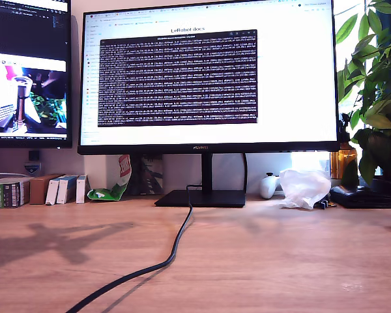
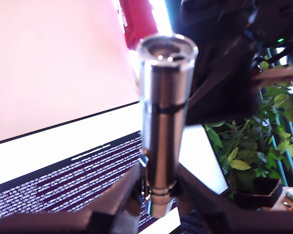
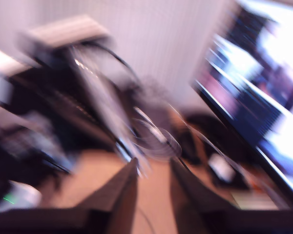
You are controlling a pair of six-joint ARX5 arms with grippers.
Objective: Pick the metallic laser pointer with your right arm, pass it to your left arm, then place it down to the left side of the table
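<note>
A: Where is the metallic laser pointer?

B: In the first wrist view it stands between the two dark fingers of the first gripper, which pinch it near its lower end. Its open round tip points up toward the camera's far field, and a dark ring crosses the shiny barrel partway up.

A: And behind it?

B: A black arm section with a small green light, a monitor full of text lines, and a leafy plant — all out of focus around the pointer.

A: The second gripper?

B: The second wrist view is heavily smeared. Its two dark fingers show with a gap between them and only the wooden table seen through it, so the jaws look spread and bare. A pale streak with a ringed end hovers beyond them (too blurred to name).

A: Does the exterior view show either arm?

B: No — only the table, a black cable running across it, the large monitor, a second screen at the exterior view's left, and a plant at its right. Neither arm nor pointer appears there.
</note>
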